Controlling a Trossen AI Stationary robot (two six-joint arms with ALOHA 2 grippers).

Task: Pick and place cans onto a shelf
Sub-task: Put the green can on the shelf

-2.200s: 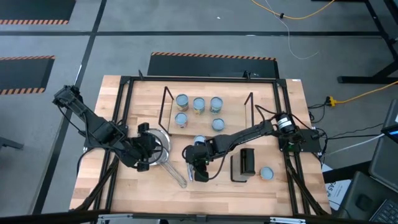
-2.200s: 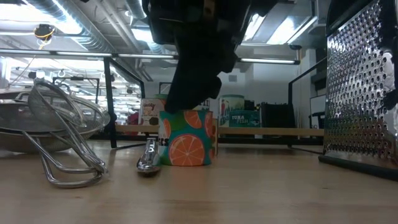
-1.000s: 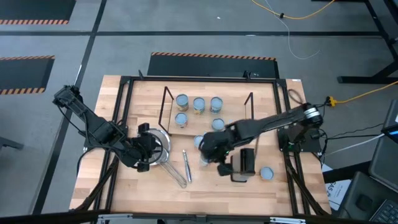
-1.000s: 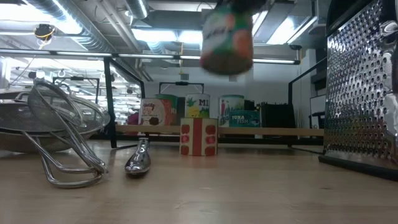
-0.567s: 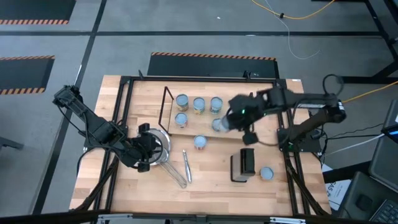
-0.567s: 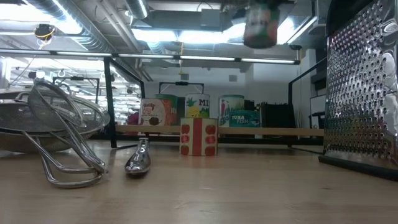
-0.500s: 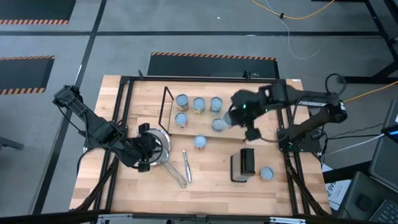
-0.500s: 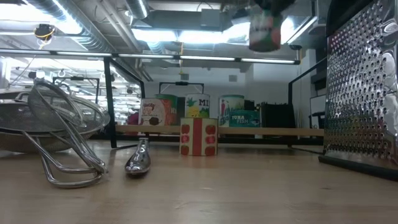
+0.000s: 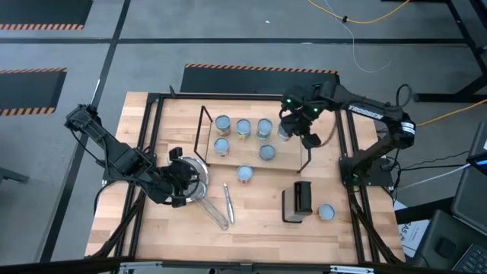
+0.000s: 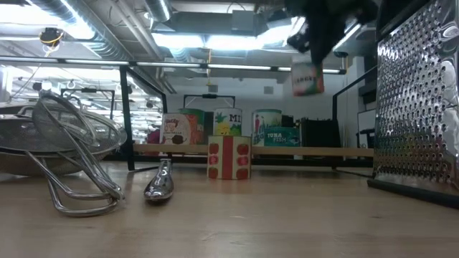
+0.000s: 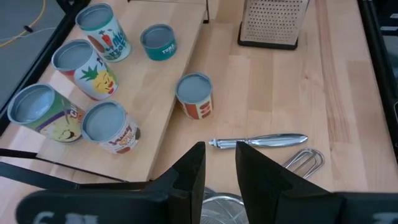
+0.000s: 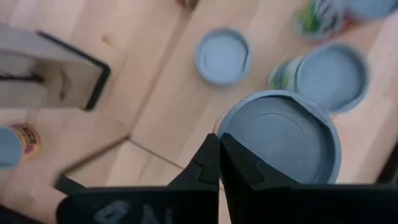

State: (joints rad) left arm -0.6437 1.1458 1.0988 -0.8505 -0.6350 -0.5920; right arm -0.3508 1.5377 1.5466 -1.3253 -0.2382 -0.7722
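Note:
The shelf point(image 9: 247, 152) is a light board with black wire ends; several cans stand on it, among them a pineapple-labelled can point(image 11: 84, 68). One red can point(image 9: 245, 174) stands on the table in front of the shelf, and another can point(image 9: 326, 212) stands near the right front. My right gripper point(image 9: 291, 126) is shut on a can point(image 10: 307, 77) held in the air over the shelf's right end. My left gripper point(image 11: 219, 168) hovers over the strainer point(image 9: 190, 183) at the left, with a narrow gap between its fingers. My right gripper pinches the can at its top rim point(image 12: 222, 132), on the edge of the grey lid, with both fingertips together. The fingers come from above. The can hangs below them, lifted clear of shelf and table, slightly tilted. Whether my left gripper touches the strainer I cannot tell.
A metal box grater point(image 9: 300, 199) stands on the table's right front. A metal utensil point(image 9: 227, 202) lies beside the strainer's handle. A black frame point(image 9: 152, 99) runs around the tabletop. The shelf's right wire end point(image 9: 307, 141) stands just below the right gripper.
My right gripper has carried the can from above the table's middle toward the far edge and the right, over the shelf's right end. The can stays lifted clear. The red can stays on the table.

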